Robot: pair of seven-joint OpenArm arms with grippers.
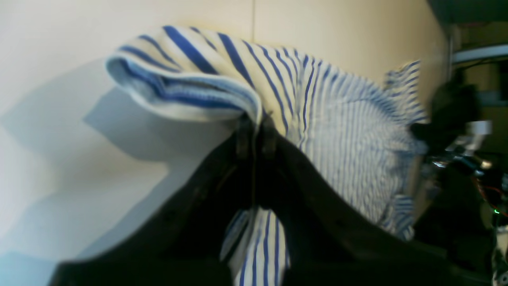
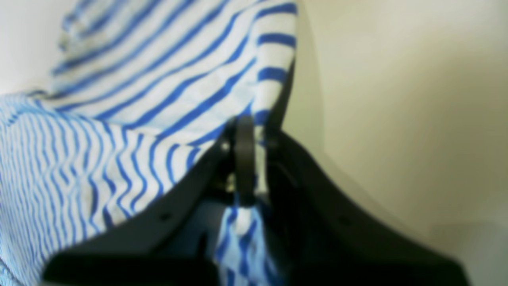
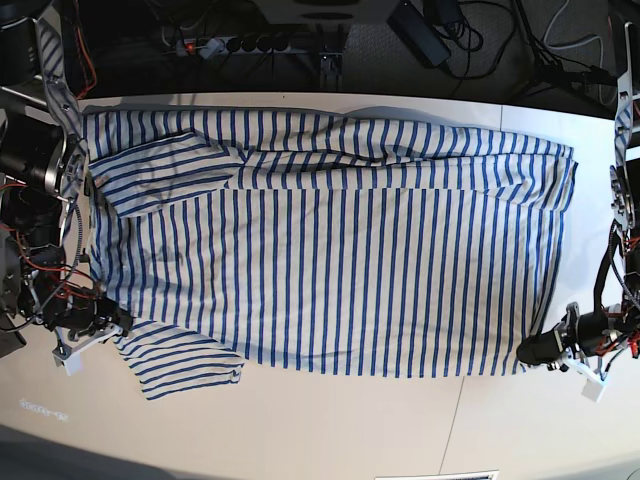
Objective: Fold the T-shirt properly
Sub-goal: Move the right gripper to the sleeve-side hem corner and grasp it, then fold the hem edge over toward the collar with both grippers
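Base view showed the T-shirt (image 3: 330, 250) spread flat across the white table (image 3: 330, 430), its stripes running from the near edge toward the far edge. At the shirt's near corner on the view's right, the left gripper (image 3: 537, 350) sat on the hem corner; at the near corner on the view's left, the right gripper (image 3: 112, 326) sat where the near sleeve (image 3: 185, 362) met the body. That sleeve lay angled out toward the near table edge. Beyond it the body of the shirt lay mostly smooth, and at the far side on the view's left the other sleeve (image 3: 165, 170) was folded inward onto the chest. Past the shirt's far edge, cables and a power strip (image 3: 215, 45) lay on the dark floor behind the table.

Left wrist view had the left gripper (image 1: 254, 119) with its dark jaws closed together, pinching a doubled edge of the T-shirt (image 1: 337, 131); a strip of striped cloth (image 1: 258, 246) hung down between the jaws toward the camera, and a rolled lip of fabric bulged over to the left of the pinch, casting a shadow on the table (image 1: 59, 79).

Right wrist view, somewhat blurred, had the right gripper (image 2: 248, 131) likewise closed on the T-shirt (image 2: 119, 119), a bunched tail of cloth (image 2: 242, 238) trailing down between the jaws and the rest of the shirt lying off to the left of the grip.
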